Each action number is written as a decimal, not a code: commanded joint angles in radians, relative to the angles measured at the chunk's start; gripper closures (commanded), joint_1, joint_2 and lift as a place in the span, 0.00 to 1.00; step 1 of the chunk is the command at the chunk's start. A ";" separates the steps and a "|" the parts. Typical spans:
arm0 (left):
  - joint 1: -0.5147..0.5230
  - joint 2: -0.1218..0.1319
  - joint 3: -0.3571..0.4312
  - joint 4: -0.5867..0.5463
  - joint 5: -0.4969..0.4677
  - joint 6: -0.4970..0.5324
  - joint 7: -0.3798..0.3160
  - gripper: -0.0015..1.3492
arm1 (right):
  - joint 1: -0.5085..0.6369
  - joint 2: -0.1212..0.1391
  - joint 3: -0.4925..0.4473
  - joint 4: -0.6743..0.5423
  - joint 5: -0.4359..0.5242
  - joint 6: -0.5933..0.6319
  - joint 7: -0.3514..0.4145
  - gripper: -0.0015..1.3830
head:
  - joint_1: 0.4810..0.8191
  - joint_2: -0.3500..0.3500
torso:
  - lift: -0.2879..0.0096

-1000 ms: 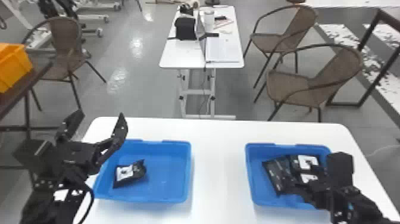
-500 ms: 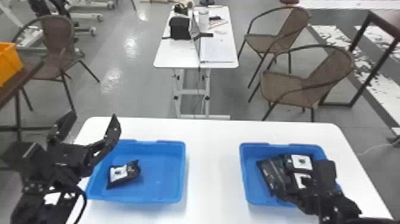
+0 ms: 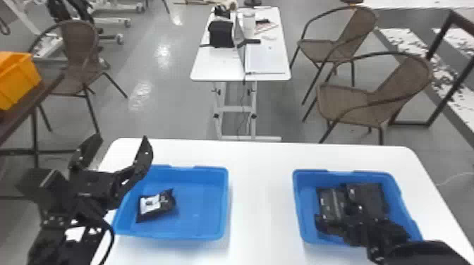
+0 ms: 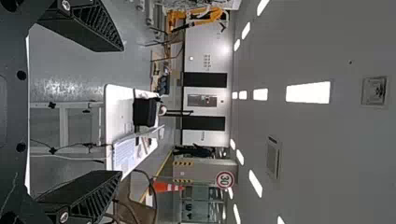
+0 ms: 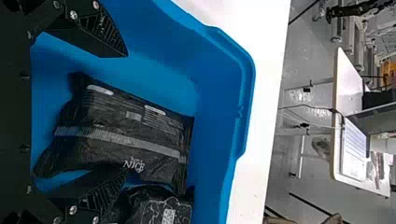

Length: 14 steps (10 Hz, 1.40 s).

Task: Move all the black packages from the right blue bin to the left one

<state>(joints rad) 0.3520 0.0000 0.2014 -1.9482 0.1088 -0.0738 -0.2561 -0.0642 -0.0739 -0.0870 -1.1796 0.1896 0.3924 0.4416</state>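
Lying between right gripper's [image 3: 334,207] parted fingers, black package [image 5: 126,128], in right bin [image 5: 250,93]

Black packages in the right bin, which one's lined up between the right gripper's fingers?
The package with the long grey band, framed by the open right gripper; the other package, with a pale label, lies to one side.

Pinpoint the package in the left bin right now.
In the head view, the package lies in the left half of the left bin, right of the open left pincer.
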 commanded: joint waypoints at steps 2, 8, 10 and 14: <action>0.004 -0.003 0.003 0.000 0.008 0.008 0.000 0.06 | -0.054 0.016 0.006 0.057 0.082 0.037 -0.003 0.12 | 0.63 0.57 | 0.97; 0.016 -0.003 0.009 0.022 0.029 -0.006 0.000 0.07 | -0.006 0.032 0.021 -0.032 -0.029 0.083 -0.156 0.92 | 0.63 0.56 | 0.97; 0.016 -0.003 0.009 0.028 0.035 -0.015 0.000 0.07 | 0.007 0.029 0.021 -0.035 -0.049 0.083 -0.158 0.92 | 0.63 0.57 | 0.97; 0.013 -0.003 0.004 0.028 0.040 -0.014 0.000 0.07 | 0.101 0.019 0.019 -0.196 -0.084 0.066 -0.158 0.92 | 0.63 0.58 | 0.97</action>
<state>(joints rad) 0.3652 0.0000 0.2059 -1.9205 0.1477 -0.0873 -0.2561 0.0235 -0.0520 -0.0673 -1.3504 0.1128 0.4605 0.2839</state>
